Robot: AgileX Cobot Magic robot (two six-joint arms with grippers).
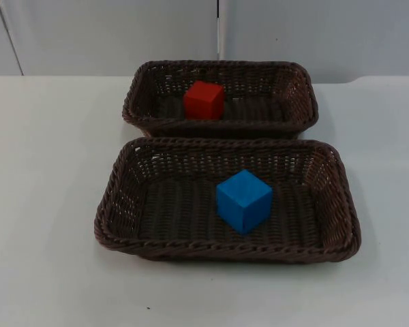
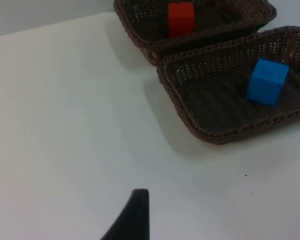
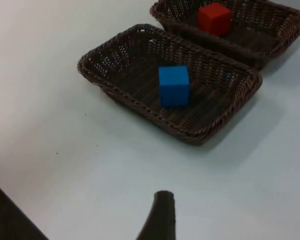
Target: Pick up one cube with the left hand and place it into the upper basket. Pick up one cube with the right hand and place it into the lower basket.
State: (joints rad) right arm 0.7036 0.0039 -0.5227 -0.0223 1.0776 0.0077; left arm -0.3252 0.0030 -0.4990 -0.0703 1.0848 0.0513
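Waiting back over bare worktop [image 1: 48, 204], the left end effector [image 2: 132, 217] and right end effector [image 3: 160, 217] carry nothing, spread untellable; ahead, red cube [image 1: 204, 100] sits in upper basket [image 1: 296, 71], blue cube [image 1: 243, 200] in lower basket [image 1: 344, 197].

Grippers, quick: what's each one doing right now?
Left gripper: over bare table, holding nothing; open or closed cannot be told.
Right gripper: same.
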